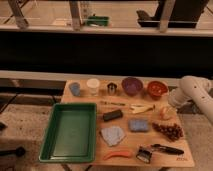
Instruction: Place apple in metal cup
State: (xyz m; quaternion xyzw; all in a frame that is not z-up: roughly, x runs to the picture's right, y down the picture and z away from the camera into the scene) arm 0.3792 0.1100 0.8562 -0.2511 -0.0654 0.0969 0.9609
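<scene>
The apple (164, 114), small and yellow-orange, lies on the wooden table (90, 100) near its right edge, just above the dark red grapes (170, 131). The metal cup (112, 89) stands upright in the back row, between the white cup (93, 86) and the purple bowl (131, 85). My white arm (196, 92) comes in from the right. My gripper (169, 106) hangs right over the apple, at or just above it, far to the right of the metal cup.
The back row also holds a blue cup (75, 89) and a red bowl (156, 88). A green tray (70, 131) fills the left. A dark block (112, 115), blue sponge (137, 125), grey cloth (112, 135), carrot (117, 155) and peeler (156, 150) lie mid-table.
</scene>
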